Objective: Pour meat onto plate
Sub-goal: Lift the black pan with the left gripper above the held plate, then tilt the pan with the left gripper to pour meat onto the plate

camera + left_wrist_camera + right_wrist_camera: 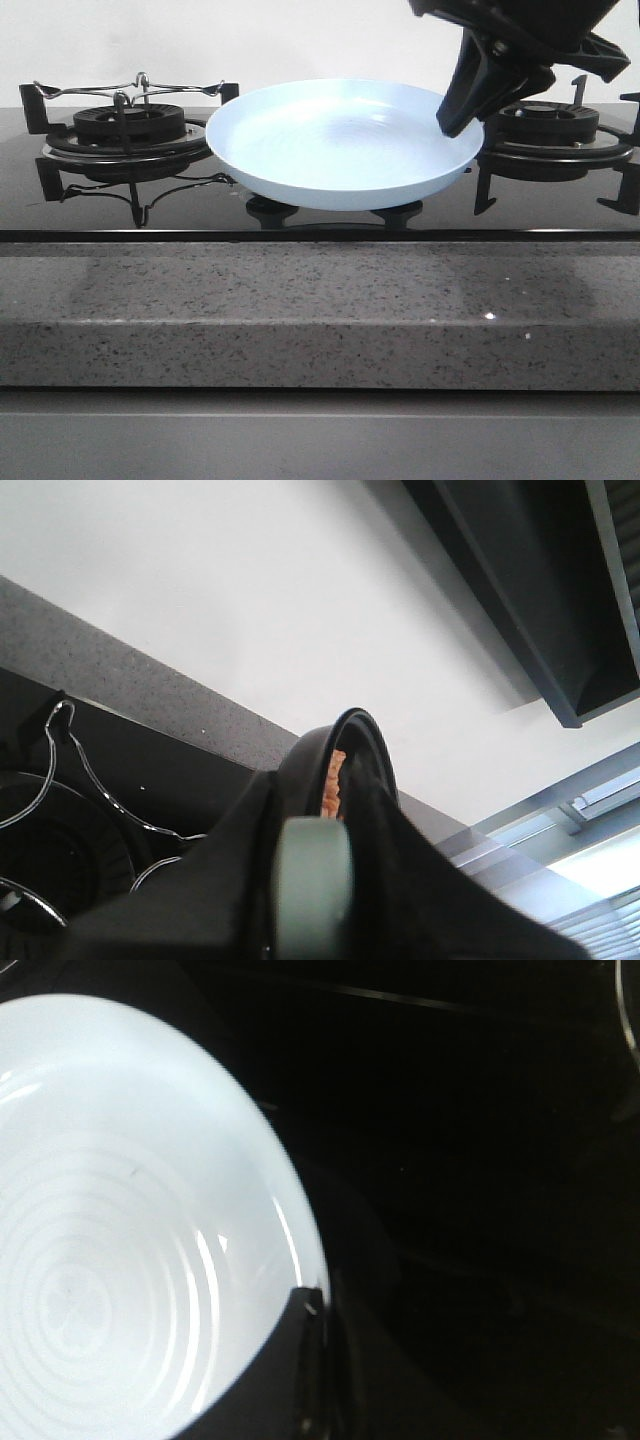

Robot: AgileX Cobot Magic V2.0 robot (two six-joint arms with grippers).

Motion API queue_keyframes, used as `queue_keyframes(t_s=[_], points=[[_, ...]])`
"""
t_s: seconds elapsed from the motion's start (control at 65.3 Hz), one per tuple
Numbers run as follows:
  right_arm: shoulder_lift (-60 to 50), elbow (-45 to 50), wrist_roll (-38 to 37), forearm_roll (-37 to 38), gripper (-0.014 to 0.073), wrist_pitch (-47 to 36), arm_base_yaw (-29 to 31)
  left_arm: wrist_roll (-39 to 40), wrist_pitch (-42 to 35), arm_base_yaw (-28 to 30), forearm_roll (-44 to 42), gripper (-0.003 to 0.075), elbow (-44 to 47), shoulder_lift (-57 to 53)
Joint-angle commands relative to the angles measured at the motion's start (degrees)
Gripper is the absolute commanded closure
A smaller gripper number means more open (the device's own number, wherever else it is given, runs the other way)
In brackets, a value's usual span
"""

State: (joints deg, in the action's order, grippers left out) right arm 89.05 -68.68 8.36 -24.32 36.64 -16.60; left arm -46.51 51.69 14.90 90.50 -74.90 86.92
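Note:
The pale blue plate (340, 140) hangs tilted just over the black cooktop, between the two burners, and it has nothing on it. My right gripper (460, 120) is shut on the plate's right rim. In the right wrist view one finger lies over the rim of the plate (120, 1240) where that gripper (315, 1305) clamps it. My left gripper (312, 870) is shut on the grey-green handle (312, 900) of the black frying pan (365, 740), seen edge-on. A thin strip of tan meat (335, 780) shows inside the pan. Pan and left gripper are out of the front view.
The left burner (128, 125) with its wire trivet and the right burner (548, 125) stand on either side of the plate. A grey speckled counter edge (320, 310) runs along the front. A dark hood (540, 590) hangs above in the left wrist view.

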Motion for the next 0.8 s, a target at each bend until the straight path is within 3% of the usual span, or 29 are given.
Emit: queue_keyframes(t_s=[0.0, 0.551, 0.781], points=[[-2.0, -1.5, 0.6, -1.1, 0.0653, -2.3, 0.1, 0.3, 0.5, -1.9, 3.8, 0.0741, -1.7, -4.3], [-2.0, -1.5, 0.6, -1.1, 0.0653, -2.3, 0.1, -1.4, -9.8, -20.4, -9.4, 0.0741, -1.7, -5.8], [-2.0, -1.5, 0.6, -1.1, 0.0653, -2.3, 0.1, -11.1, -13.1, -26.0, -10.0, 0.0741, -2.0, -6.9]])
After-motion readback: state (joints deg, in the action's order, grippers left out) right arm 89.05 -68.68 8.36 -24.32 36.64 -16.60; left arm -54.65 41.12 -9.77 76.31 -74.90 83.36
